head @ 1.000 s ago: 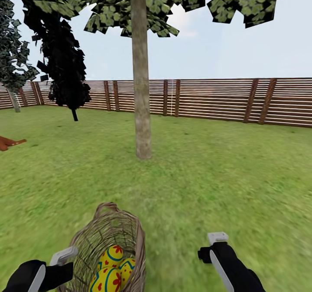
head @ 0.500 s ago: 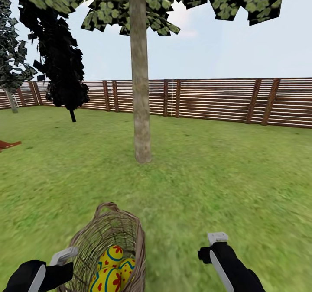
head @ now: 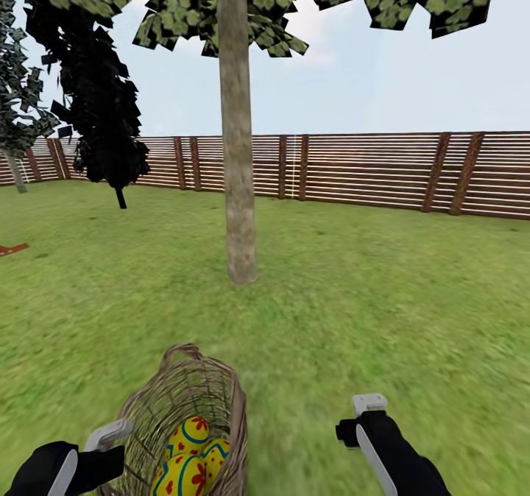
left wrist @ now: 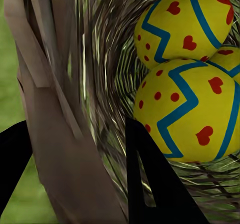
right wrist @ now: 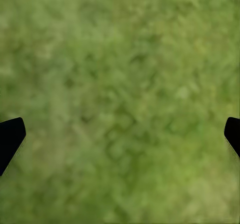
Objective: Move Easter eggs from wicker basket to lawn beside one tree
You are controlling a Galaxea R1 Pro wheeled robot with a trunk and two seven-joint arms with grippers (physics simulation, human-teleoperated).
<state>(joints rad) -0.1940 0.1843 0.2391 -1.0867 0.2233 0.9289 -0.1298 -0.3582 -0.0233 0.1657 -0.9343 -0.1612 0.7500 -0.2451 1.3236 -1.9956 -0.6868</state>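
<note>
Short of the tree (head: 238,187), the left gripper (left wrist: 75,179) clamps the wicker basket (head: 184,408) wall, three Easter eggs (head: 193,459) inside, right gripper (right wrist: 120,134) spread empty over lawn (head: 383,297); next, likely, carrying the load beside the trunk.

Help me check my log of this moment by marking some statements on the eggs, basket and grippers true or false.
1. The Easter eggs lie in the wicker basket. True.
2. The left gripper grips the basket's wall. True.
3. The right gripper holds an egg. False: it is open over bare lawn.
4. An egg lies beside the tree. False: only grass there.
</note>
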